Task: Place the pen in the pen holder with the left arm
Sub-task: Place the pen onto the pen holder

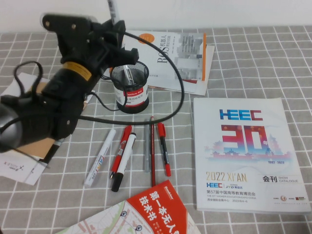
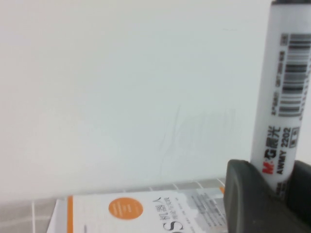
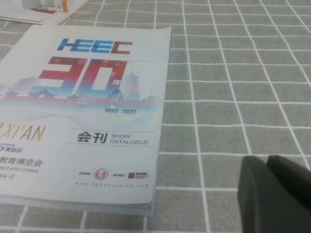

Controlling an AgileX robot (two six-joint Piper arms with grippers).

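Left arm point(image 1: 73, 73), black with loose cables and a yellow-orange band, is raised over the far left of the grey checked tablecloth point(image 1: 243, 73); left gripper point(image 2: 274, 194) pinches the pen point(image 2: 282, 97), a short thick marker with white barrel and black print, held upright between the dark fingers point(image 2: 243, 194); in the high view its top pokes up above the arm, behind and above the pen holder point(image 1: 130, 87), a small black wire-mesh cup with a red and white label band; a marker already stands inside that cup; on the cloth in front of the cup lie an all-white marker point(image 1: 100, 157), a second white-barrel marker with black cap point(image 1: 123, 161), and slim red pens point(image 1: 164, 148); HEEC show catalogue point(image 1: 248, 153) lies to the right; right gripper point(image 3: 274, 194) hovers low over the cloth just beside that catalogue's near corner, fingers pressed together, holding nothing.
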